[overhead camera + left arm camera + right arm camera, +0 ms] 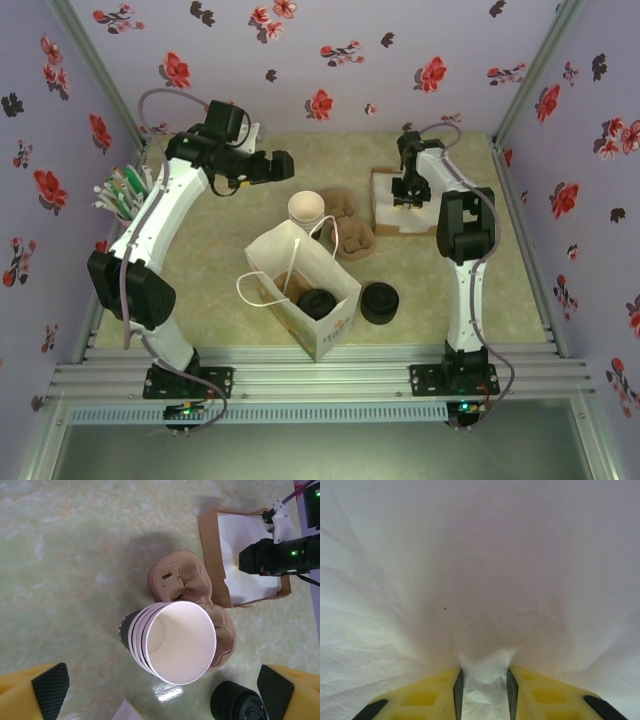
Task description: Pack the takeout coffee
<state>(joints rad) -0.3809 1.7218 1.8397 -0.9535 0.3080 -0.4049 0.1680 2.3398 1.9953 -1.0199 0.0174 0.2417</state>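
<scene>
The takeout coffee [318, 302] sits inside the open white paper bag [335, 325], toward the bag's right end. From above only its round black lid shows. The bag's walls close it in on every side, so the mouth is the one way in. Just right of the bag stands a short black stack of lids [380, 303]. Behind the bag, a stack of cream-rimmed cups [306, 209] touches a heap of brown pulp carriers [347, 228]. Bare table [215, 300] lies open left of the bag. The left gripper [279, 165] hangs well behind the coffee, beyond the cup stack, jaws spread wide and holding nothing. The right gripper [484, 690] is well apart at the far right, down on the cardboard tray [210, 555]. Its fingers are set close together with a puckered fold of white napkin [480, 580] between them, not yet pinched.
</scene>
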